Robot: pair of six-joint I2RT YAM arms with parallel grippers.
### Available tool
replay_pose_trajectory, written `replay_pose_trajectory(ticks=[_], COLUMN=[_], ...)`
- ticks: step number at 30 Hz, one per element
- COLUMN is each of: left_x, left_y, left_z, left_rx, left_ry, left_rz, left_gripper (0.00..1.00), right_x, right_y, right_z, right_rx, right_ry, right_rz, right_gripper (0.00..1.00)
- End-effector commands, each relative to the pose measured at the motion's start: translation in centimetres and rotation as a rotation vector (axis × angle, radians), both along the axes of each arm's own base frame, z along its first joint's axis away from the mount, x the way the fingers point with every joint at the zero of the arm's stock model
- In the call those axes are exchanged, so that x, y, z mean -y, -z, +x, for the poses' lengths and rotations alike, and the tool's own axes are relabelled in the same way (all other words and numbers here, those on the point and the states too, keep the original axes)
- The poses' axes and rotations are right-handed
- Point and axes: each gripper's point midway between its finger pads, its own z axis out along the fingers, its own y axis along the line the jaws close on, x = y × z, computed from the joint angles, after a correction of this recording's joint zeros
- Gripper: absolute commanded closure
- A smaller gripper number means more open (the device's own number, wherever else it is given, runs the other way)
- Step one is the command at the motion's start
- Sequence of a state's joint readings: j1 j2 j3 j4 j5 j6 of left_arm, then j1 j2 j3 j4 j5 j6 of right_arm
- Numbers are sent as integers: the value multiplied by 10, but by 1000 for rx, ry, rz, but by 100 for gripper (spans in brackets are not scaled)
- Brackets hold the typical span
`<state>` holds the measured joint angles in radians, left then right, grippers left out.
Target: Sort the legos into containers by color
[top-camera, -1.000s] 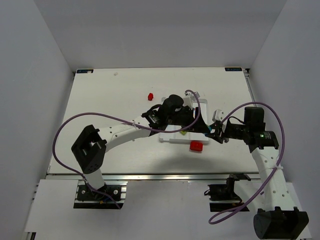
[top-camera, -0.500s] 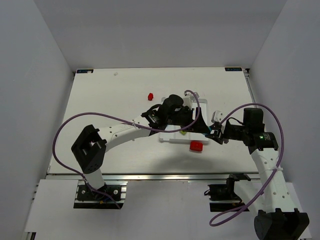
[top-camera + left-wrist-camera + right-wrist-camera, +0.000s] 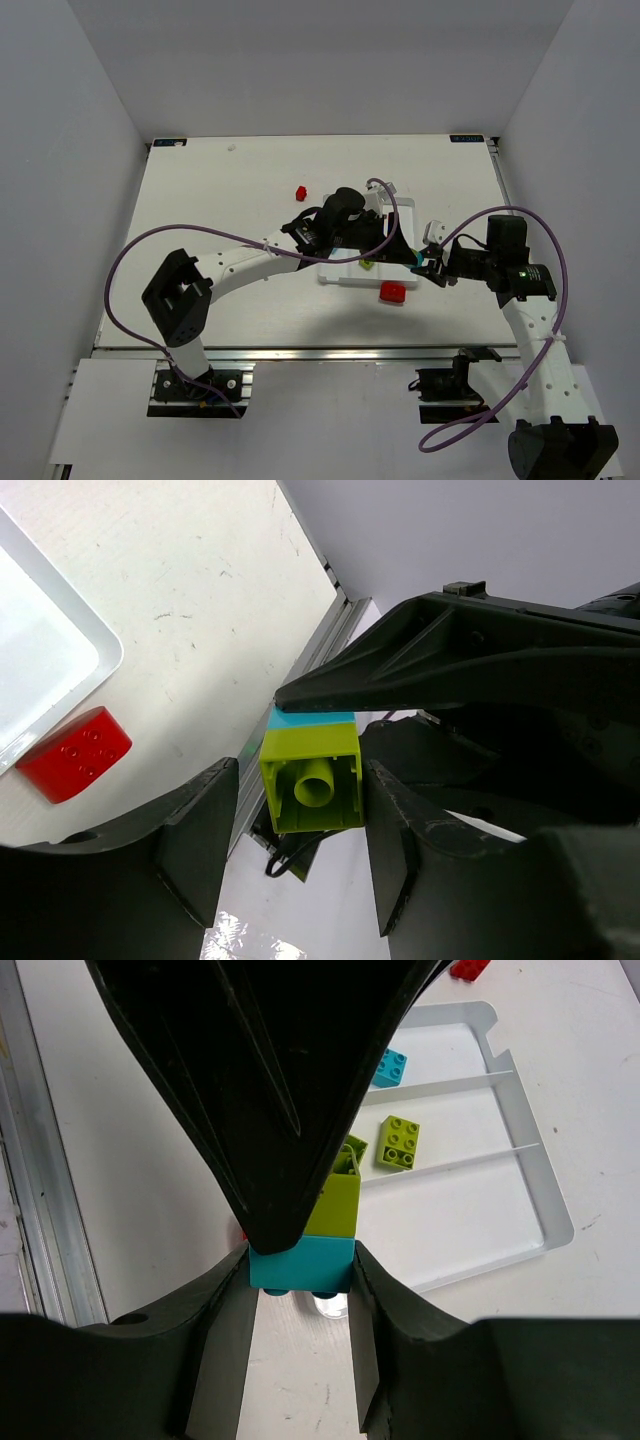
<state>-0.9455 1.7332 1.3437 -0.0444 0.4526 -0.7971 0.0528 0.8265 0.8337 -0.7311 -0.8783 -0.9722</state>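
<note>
Cyan brick (image 3: 300, 1260) and lime brick (image 3: 310, 780) are sitting clicked together as one stack, hanging in the air at the right end of the tray (image 3: 470, 1215), with both grippers meeting on it. Right gripper (image 3: 298, 1272) is pinching the cyan brick, fingers at a middling gap and pressing on both its sides. Left gripper (image 3: 300, 772) is bracketing the lime brick with fingers about half apart. A sliver of light is showing on one side, so cannot tell if it is actually gripping. Lime brick's hollow underside is facing the left wrist camera.

Inside the tray, loose cyan brick (image 3: 390, 1067) is lying in one outer compartment and loose lime brick (image 3: 398, 1143) is lying studs-up in the middle one. Another lime bit beside it is mostly hiding behind the stack.

Red brick (image 3: 393, 291) is lying on the table (image 3: 220, 200) just outside the tray's near long edge, toward its right corner. Small red brick (image 3: 300, 190) is sitting well beyond the tray's far left corner.

Left arm is reaching across the tray; right arm is coming in from past the tray's right end.
</note>
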Motion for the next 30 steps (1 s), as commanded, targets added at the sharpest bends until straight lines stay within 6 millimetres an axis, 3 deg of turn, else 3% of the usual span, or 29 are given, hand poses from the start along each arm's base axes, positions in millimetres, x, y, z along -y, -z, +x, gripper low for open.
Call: replay_pose_trajectory(ticks=[1,7,12,18,23,30], left_x=[-7,-7,-6,-6,-16,-49], left_y=[-31,-31,-28,-27,-30,-26], left_z=[-2,-2,-4,-5,7,41], left_rx=[51,55,48,49,93,153], left_ry=[-2,1,12,20,-38,-188], left_rz=[-55,-55,-54,-51,-16,86], left_gripper=[37,37,68,83,88,93], right_x=[-2,-1,-1,-1,5,20], right_y=[3,5,5,5,8,24], right_z=[1,1,2,2,6,15], right_rx=[1,-3,-3,-1,22,28], right_ry=[-5,-4,-3,-4,19,97], right_rz=[3,0,-1,-3,-36,-107], right_gripper=[100,100,100,100,100,100])
